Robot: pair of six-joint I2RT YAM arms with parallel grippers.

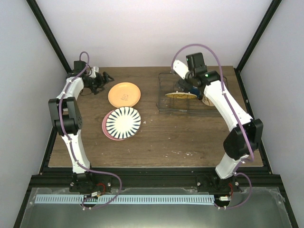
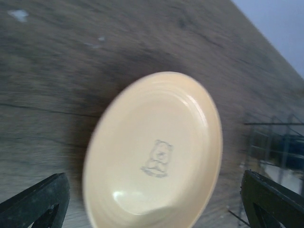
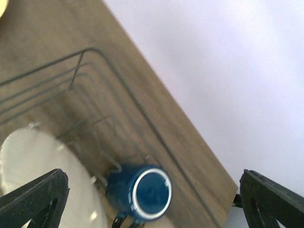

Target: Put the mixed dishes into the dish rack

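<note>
A plain yellow-orange plate (image 1: 124, 94) with a small bear mark lies flat on the table; it fills the left wrist view (image 2: 156, 152). My left gripper (image 1: 105, 77) is open and empty, just left of that plate, its fingertips (image 2: 45, 197) wide apart. The striped white plate (image 1: 123, 122) lies on the pink plate (image 1: 106, 129). The wire dish rack (image 1: 164, 102) holds a yellow patterned plate (image 1: 180, 95) and the dark blue mug (image 3: 145, 192). My right gripper (image 1: 184, 85) is open and empty above the rack, over the mug. A cream dish (image 1: 208, 101) is mostly hidden by the right arm.
The rack's wire wall (image 3: 118, 80) stands near the table's back right edge. Black frame struts run along both sides of the table (image 1: 190, 137). The patterned plate shows pale in the right wrist view (image 3: 40, 175).
</note>
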